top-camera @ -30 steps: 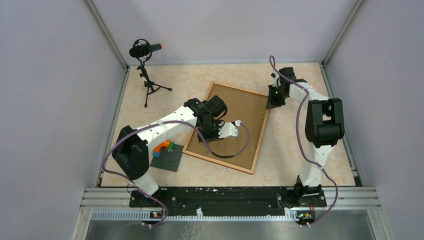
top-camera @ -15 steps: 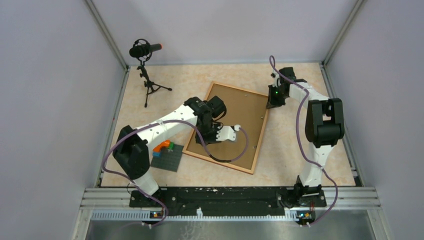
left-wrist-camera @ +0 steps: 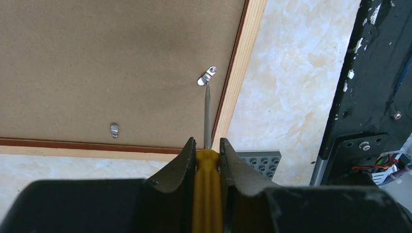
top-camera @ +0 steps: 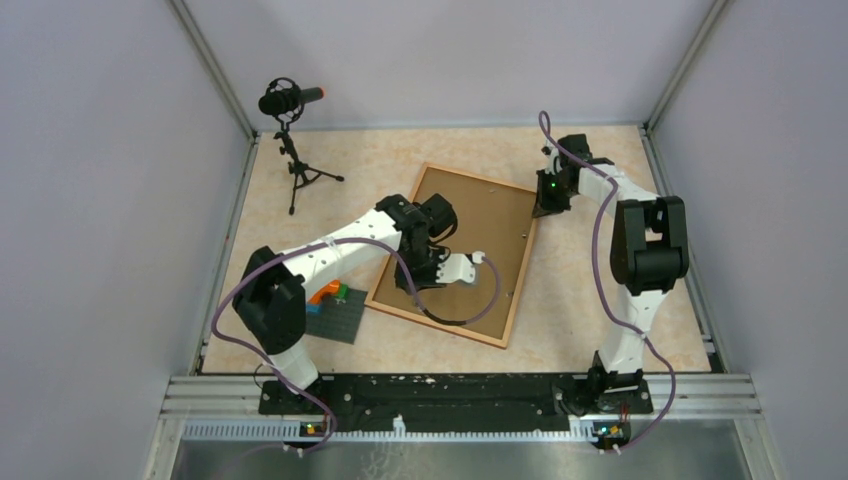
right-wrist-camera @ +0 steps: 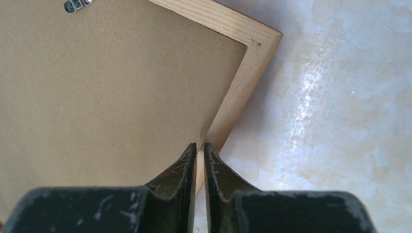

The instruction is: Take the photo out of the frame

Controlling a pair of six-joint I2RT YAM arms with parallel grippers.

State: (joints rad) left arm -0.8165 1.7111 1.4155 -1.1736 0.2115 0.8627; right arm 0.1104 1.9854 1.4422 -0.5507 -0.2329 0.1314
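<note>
Left hand (left-wrist-camera: 208, 143) clamps screwdriver (left-wrist-camera: 208, 170), tip on clip (left-wrist-camera: 207, 76) of frame (left-wrist-camera: 239, 73); may slip off, skid across frame. Right hand (right-wrist-camera: 200, 145) closed, empty, by frame edge.

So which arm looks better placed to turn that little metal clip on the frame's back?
Left. The left claw grips a yellow-handled screwdriver whose tip sits at the clip. The right claw is shut, with no tool, at the frame near its corner.
</note>
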